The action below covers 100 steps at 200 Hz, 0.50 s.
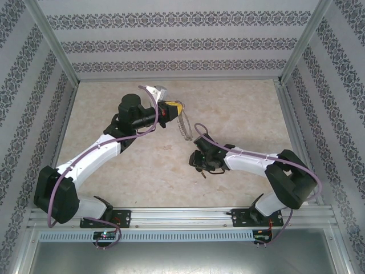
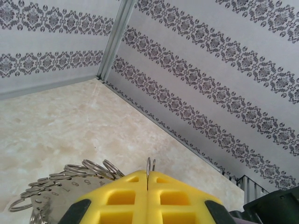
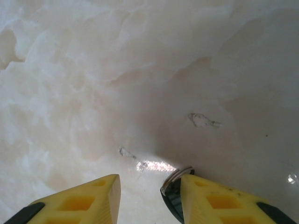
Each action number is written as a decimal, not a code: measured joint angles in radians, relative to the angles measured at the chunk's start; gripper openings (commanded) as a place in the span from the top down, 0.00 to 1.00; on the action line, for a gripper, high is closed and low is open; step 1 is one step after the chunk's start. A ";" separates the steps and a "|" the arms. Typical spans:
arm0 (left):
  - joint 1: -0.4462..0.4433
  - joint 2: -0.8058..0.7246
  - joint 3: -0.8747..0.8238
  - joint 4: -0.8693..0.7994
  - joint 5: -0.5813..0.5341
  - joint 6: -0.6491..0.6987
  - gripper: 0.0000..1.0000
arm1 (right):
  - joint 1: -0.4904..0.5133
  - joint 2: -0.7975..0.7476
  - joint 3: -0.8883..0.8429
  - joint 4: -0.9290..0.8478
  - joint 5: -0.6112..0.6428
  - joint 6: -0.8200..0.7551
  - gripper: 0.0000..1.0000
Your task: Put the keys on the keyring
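keyring (image 1: 183, 129) location: over the far middle of the tabletop (image 1: 142, 177), held by the left pincer (image 1: 177, 108), with its spiky fringe trailing down toward the right arm.

left pincer (image 2: 148, 182), wrist view: fully closed. the two yellow fingers (image 2: 121, 198) press flat together, and the thin wire of the keyring (image 2: 148, 165) stands up out of the seam between them. small silver rings (image 2: 88, 170) fan out to the left of the fingers, above a dull metal plate (image 2: 56, 203).

right pincer (image 1: 201, 165): low over the tabletop, near the lower end of the keyring but apart from it.

right pincer (image 3: 149, 183), wrist view: partly open, pointing down at the tabletop (image 3: 140, 70). the key (image 3: 172, 198), dark head with a silver rim, lies against the inner face of the finger on the right of the picture. the other finger stands clear of it, so the key is not clamped. whether the key rests on the tabletop cannot be told.
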 measured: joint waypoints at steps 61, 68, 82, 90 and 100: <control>0.006 -0.016 -0.031 0.049 0.005 -0.006 1.00 | 0.000 0.020 0.016 -0.027 0.043 0.023 0.69; 0.006 -0.016 -0.034 0.055 0.005 -0.009 1.00 | 0.000 0.021 0.017 -0.032 0.047 0.023 0.70; 0.006 -0.016 -0.037 0.065 0.012 -0.013 1.00 | 0.000 0.025 0.019 -0.038 0.051 0.024 0.77; 0.006 -0.016 -0.039 0.071 0.014 -0.016 1.00 | 0.000 0.029 0.021 -0.041 0.052 0.024 0.81; 0.006 -0.016 -0.040 0.074 0.015 -0.017 1.00 | 0.000 0.033 0.023 -0.041 0.055 0.019 0.89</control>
